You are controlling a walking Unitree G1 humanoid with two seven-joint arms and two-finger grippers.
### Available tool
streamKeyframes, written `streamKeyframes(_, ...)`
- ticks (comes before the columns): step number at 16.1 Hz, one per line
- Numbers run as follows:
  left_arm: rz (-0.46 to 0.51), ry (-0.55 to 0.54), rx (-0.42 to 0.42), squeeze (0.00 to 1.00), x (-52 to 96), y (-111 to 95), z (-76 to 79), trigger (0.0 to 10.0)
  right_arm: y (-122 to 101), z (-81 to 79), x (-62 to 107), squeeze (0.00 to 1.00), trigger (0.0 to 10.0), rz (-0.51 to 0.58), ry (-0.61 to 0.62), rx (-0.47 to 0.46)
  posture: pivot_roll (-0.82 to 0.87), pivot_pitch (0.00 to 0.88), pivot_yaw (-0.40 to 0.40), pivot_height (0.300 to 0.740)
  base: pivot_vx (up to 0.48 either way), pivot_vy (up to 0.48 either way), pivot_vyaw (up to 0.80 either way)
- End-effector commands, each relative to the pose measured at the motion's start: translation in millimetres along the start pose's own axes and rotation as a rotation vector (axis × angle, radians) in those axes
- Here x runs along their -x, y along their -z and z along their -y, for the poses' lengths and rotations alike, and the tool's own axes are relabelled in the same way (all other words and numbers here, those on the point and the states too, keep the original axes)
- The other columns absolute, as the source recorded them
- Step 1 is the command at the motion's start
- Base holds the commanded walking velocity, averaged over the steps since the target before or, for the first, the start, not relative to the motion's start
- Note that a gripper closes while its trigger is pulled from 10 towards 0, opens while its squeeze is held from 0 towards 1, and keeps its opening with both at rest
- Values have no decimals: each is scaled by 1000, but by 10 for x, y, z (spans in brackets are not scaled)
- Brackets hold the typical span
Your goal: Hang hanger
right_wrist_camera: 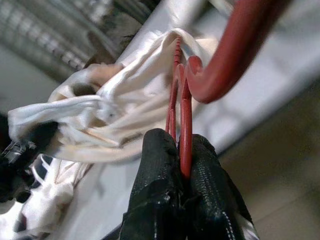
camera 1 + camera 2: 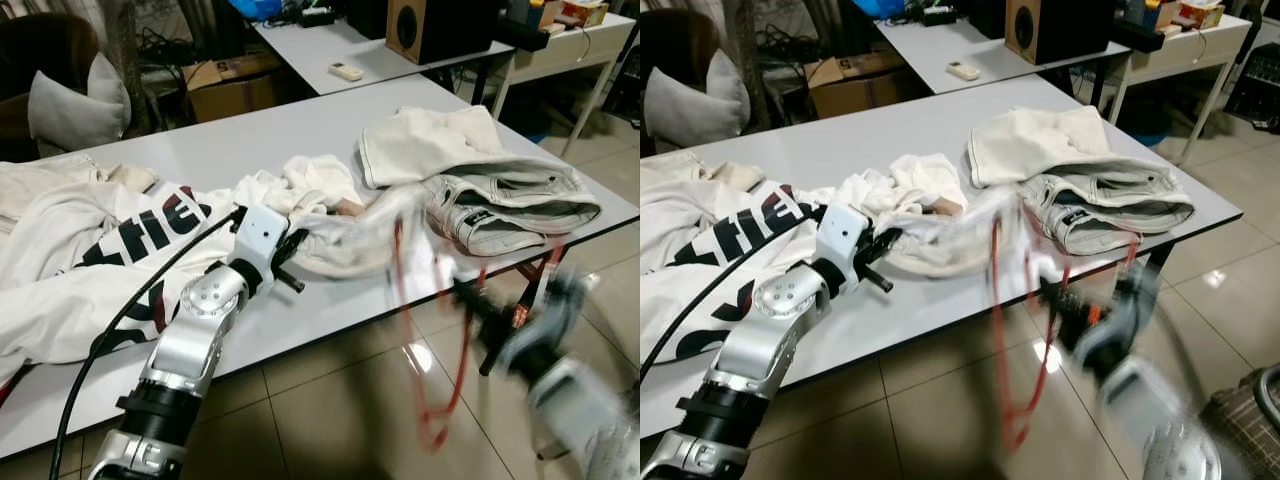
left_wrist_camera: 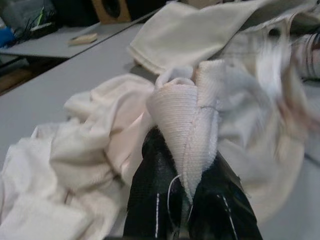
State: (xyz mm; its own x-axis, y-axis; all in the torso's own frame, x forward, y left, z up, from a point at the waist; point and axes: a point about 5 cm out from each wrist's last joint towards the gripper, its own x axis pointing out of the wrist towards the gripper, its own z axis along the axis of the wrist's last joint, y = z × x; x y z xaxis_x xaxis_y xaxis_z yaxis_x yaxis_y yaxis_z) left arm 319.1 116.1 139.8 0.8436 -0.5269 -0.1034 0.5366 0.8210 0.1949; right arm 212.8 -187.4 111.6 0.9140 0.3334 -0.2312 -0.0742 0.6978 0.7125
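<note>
- Left eye view: a grey table (image 2: 250,140) carries heaps of white clothes; beyond it stands a second table (image 2: 330,45) with a speaker (image 2: 425,25) and a remote (image 2: 347,71), plus a cardboard box (image 2: 235,85) on the floor and a cushion (image 2: 65,100) on a dark chair at far left. The floor is glossy tile.
- On the table, a printed shirt (image 2: 90,250) lies at the left, a folded cream cloth (image 2: 430,140) and folded trousers (image 2: 510,205) at the right, and a crumpled white garment (image 2: 320,200) lies between them, one end drawn to the right and blurred.
- The left arm reaches up and forward over the near edge, a black cable running along it; the left gripper (image 2: 290,250) is at the garment's near end.
- The right arm is blurred, low at the right before the table edge; the right gripper (image 2: 470,300) holds the red hanger (image 2: 440,390), which hangs below table level, its upper part against the blurred garment.
- Left wrist view: both black fingers (image 3: 155,200) are pinched together on a ribbed hem of the garment (image 3: 185,120), the cream cloth lying further off.
- Right wrist view: the fingers (image 1: 157,175) clamp a thin red bar of the hanger (image 1: 186,135); more of its frame curves above, and the garment (image 1: 115,110) drapes just beyond the bar.
</note>
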Motion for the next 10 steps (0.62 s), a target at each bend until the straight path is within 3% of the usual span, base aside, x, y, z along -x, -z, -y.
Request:
streamKeyframes(1, 41, 43, -38, 0, -25, -105, 33, 0, 13, -30, -43, 0, 10000, 18, -37, -102, -222, 0, 119, 740, 0, 0, 0)
streamKeyframes(5, 29, 120, -103, 0, -44, -97, 124, 0, -73, -164, -302, 0, 10000, 49, -113, -302, -216, 2, 122, 740, 0, 0, 0)
streamKeyframes(8, 73, 135, -117, 0, -70, -181, 142, 0, -23, -334, -422, 0, 10000, -73, -182, -209, -207, 0, 114, 740, 0, 0, 0)
streamKeyframes(10, 178, -15, -114, 0, -69, -359, -57, 0, 7, -287, -394, 0, 10000, -169, -140, -92, -204, 0, 103, 740, 0, 0, 0)
